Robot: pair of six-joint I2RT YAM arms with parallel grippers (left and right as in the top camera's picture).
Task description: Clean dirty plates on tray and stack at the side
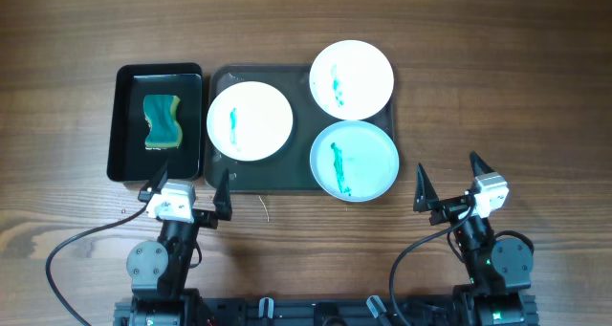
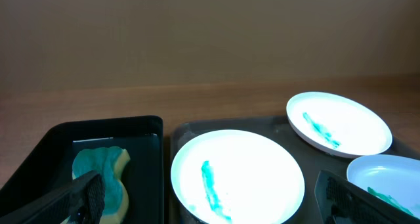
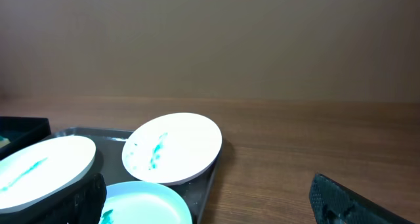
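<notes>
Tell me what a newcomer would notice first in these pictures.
Three teal-smeared plates crowd the dark tray: left white plate, far white plate, pale blue plate. A teal-and-yellow sponge lies in the black tub left of it. The left gripper and right gripper sit nearest the robot, jaws open.

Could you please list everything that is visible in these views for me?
white plates: two, teal-smeared, on the tray's left and far right
pale blue plate: one, teal-smeared, on the tray's near right
tray: one, dark, mid-table
tub: one, black, left of the tray
sponge: one, teal and yellow, inside the tub
table: one, brown wood
left gripper: one, black, open, by the tub's near edge
right gripper: one, black, open, over bare table
</notes>
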